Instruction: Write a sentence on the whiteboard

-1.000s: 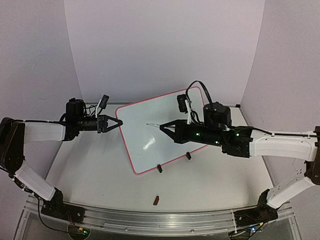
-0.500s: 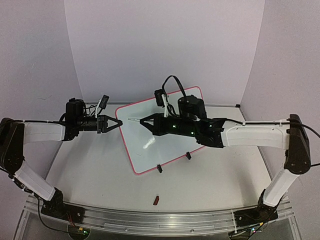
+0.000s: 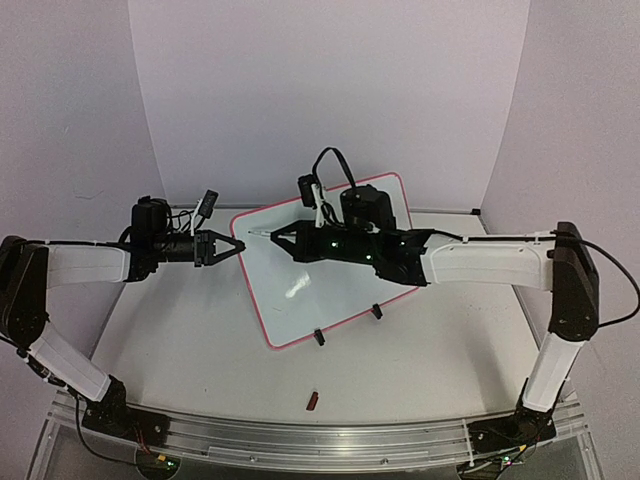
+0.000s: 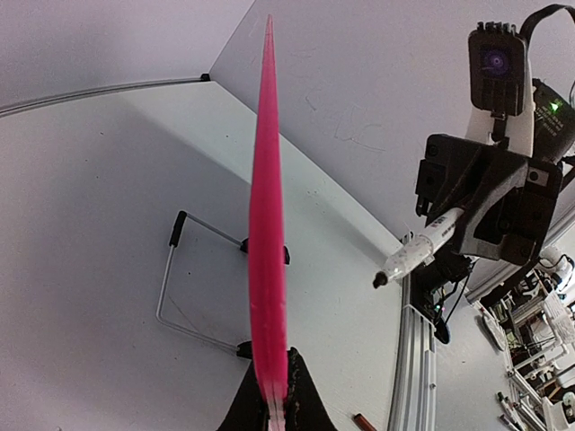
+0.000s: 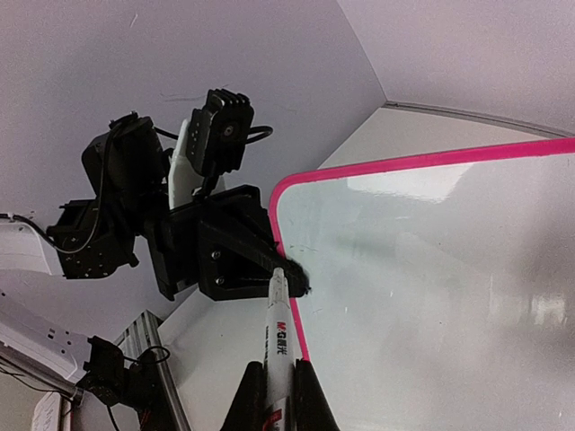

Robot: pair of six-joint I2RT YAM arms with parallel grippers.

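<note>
Two claws clamped: left claw (image 3: 240, 246) on the board (image 3: 290, 310) edge, right claw (image 3: 276, 238) on the marker (image 4: 418, 254). Tip's off the surface; next, touch down.

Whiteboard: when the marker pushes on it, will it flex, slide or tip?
The whiteboard is probably stiff: edge-on in the left wrist view it looks straight. Likely light and tippy, propped on a thin wire stand. The left gripper, shut on its edge, should brace it against the marker.

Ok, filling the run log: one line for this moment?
left gripper shut on whiteboard frame | right gripper shut on marker | tip off board
</note>
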